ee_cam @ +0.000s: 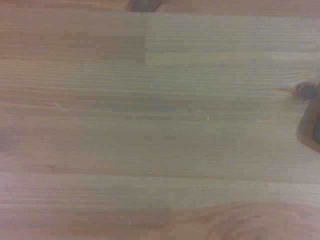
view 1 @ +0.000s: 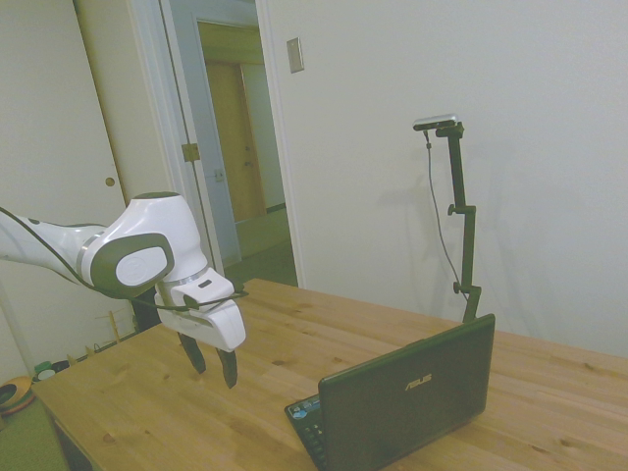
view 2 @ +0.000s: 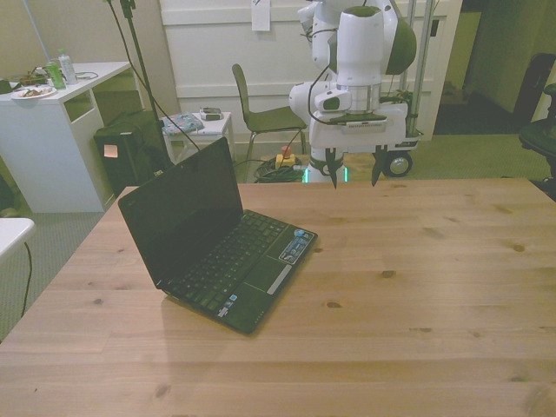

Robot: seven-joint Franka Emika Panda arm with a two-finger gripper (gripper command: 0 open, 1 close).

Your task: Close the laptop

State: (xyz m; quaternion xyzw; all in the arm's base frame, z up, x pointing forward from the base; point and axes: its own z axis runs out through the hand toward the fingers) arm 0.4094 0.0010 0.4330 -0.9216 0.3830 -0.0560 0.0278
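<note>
The white arm [view 1: 118,257] reaches in over the wooden surface [view 2: 417,287] with its wrist bent so the claw [view 2: 354,169] points straight down. The claw [view 1: 212,361] hangs above the boards without touching them, its two dark fingers [view 2: 334,168] spread well apart and holding nothing.

The laptop [view 2: 221,239] stands open on the surface, toward the front view's left, set at an angle to the surface's edges. Its lid [view 1: 407,392] is raised steeply, just past upright, with the silver ASUS logo [view 1: 419,380] on the back showing in the side view. The dark screen [view 2: 184,208] and keyboard [view 2: 226,259] face the front view's right.

The claw is well apart from the laptop, nearer the surface's far edge in the front view. Bare wood lies between them, and the whole right side of the surface in that view is open. The wrist view shows wood grain, two knots and a dark shape at the right edge.
</note>
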